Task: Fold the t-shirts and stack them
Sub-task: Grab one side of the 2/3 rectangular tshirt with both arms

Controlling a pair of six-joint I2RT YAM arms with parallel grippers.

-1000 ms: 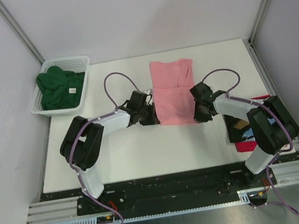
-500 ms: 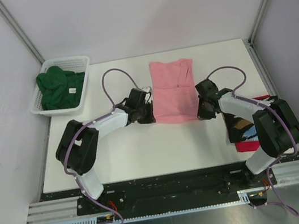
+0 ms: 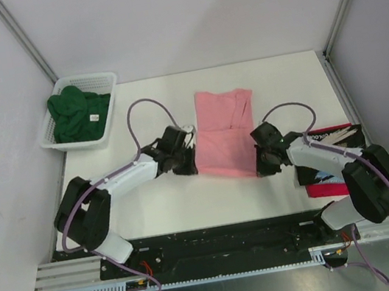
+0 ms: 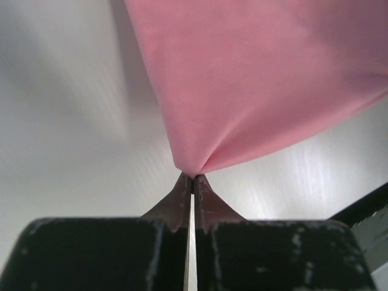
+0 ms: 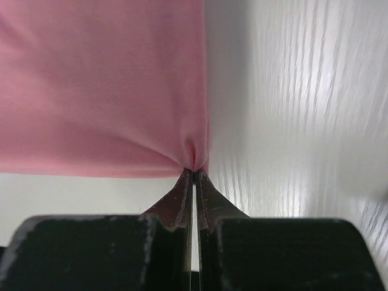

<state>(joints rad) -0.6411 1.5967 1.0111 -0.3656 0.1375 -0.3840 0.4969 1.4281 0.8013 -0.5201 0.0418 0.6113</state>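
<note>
The salmon-pink t-shirt point(image 3: 223, 131) lies folded in a long strip on the white table point(image 3: 167, 202). My left gripper point(image 3: 191, 162) is shut on its near left corner point(image 4: 193, 170). My right gripper point(image 3: 259, 167) is shut on its near right corner point(image 5: 194, 163). Both corners are pinched into a peak and lifted a little off the table. The dark green t-shirt point(image 3: 79, 115) lies crumpled in the white mesh basket point(image 3: 100, 79) at the back left. The black printed t-shirt point(image 3: 332, 139) lies on the red t-shirt point(image 3: 321, 190) at the right edge, partly behind my right arm.
The basket stands at the table's back left corner. The enclosure walls stand close on both sides. The table's dark front edge shows at the lower right of the left wrist view point(image 4: 370, 206).
Both grippers have pulled the pink shirt's near edge toward the front of the table, and the whole shirt has slid nearer. The arms have drawn back toward their bases.
</note>
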